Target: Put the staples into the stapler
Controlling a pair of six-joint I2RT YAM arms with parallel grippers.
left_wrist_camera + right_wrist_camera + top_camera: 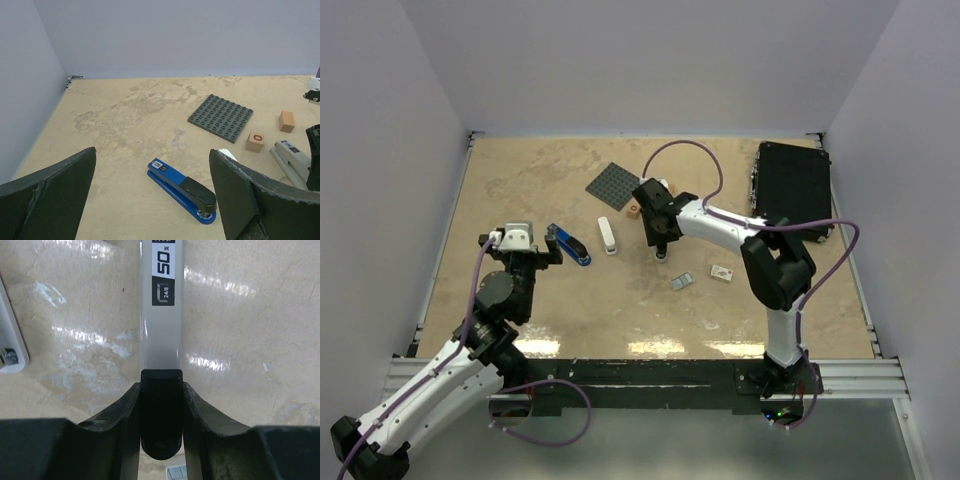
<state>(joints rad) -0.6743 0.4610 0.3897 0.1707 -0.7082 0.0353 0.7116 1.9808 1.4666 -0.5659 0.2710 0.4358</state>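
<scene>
The right claw (161, 388) pinches the grey metal stapler (161, 315) at its black front end, probably to steady it for opening. The whitish staple box (722, 272) and small grey tray (682, 282) lie at 4 to 5 o'clock on the beige worktop (520, 190), not yet loaded. The left claw (152, 155) hangs spread.

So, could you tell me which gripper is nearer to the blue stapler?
Left. The left gripper sits open just beside the blue stapler, not touching it; the right gripper is farther off, closed on the grey stapler.
</scene>
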